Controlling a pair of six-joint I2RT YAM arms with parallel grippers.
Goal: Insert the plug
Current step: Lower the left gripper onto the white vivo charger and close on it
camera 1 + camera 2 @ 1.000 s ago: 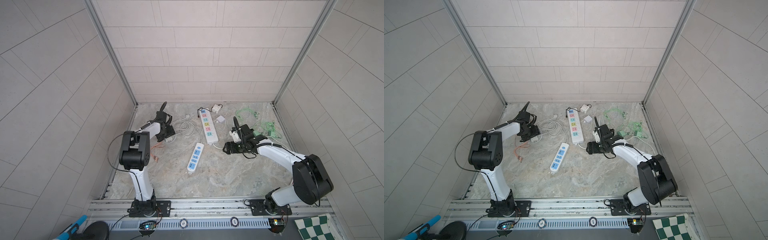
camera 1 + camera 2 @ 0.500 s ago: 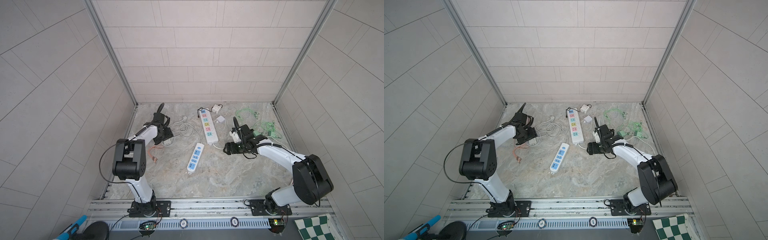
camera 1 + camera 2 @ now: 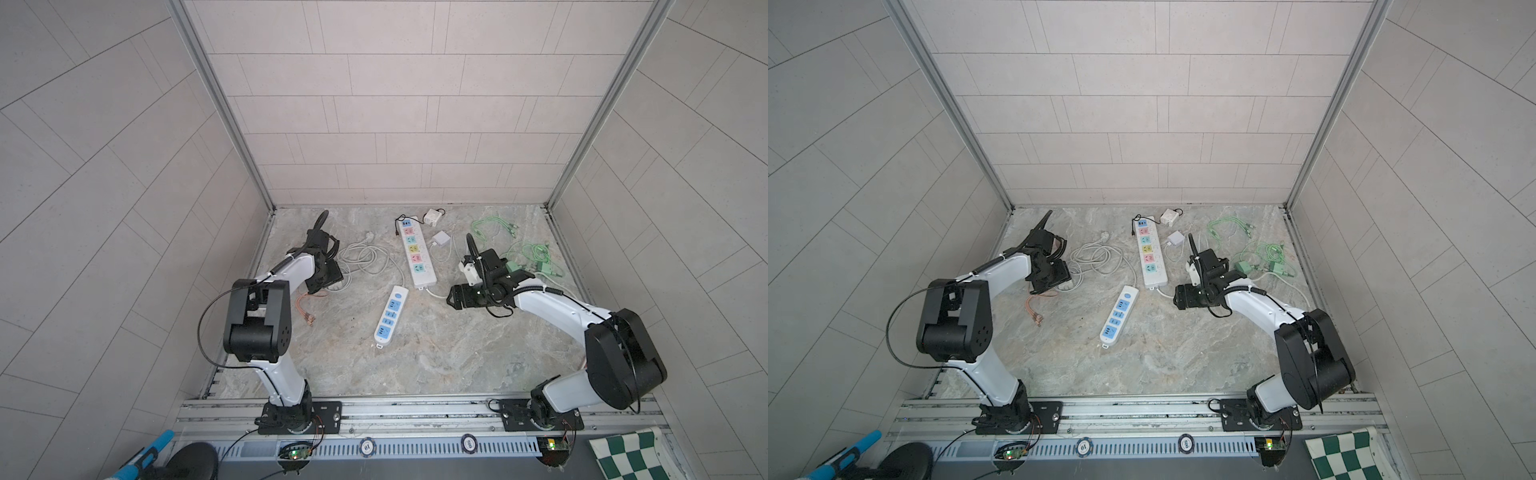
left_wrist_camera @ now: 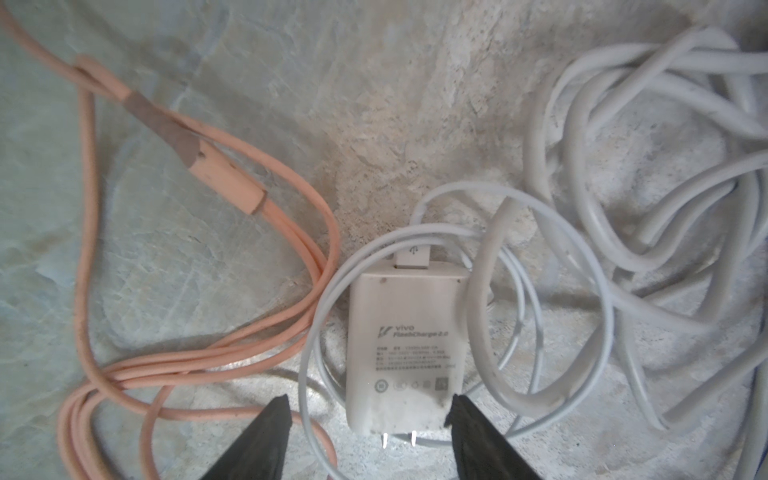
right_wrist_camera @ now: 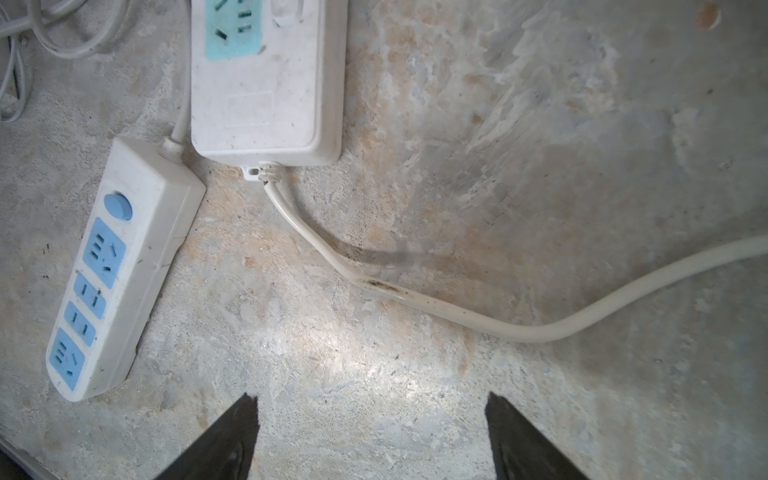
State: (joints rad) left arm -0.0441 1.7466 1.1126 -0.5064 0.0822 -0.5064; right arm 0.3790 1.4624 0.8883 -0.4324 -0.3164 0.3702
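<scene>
Plug (image 4: 405,345) lies flat on the floor (image 4: 374,104) among white cables (image 4: 582,208), between the left gripper's (image 4: 369,399) spread jaws, not pinched. The right gripper (image 5: 370,397) hangs spread over bare floor beside a strip's (image 5: 266,104) cord (image 5: 457,316).

Small print on the charger (image 4: 405,345) label blurred beyond reading, charger almost wholly hidden beneath the left gripper (image 3: 332,279) in both top views, white cable coil (image 4: 536,141) cut off at the left wrist view's edge, multicolour power strip (image 5: 266,83) cropped in the right wrist view, its cord (image 5: 540,332) running out of frame.
</scene>
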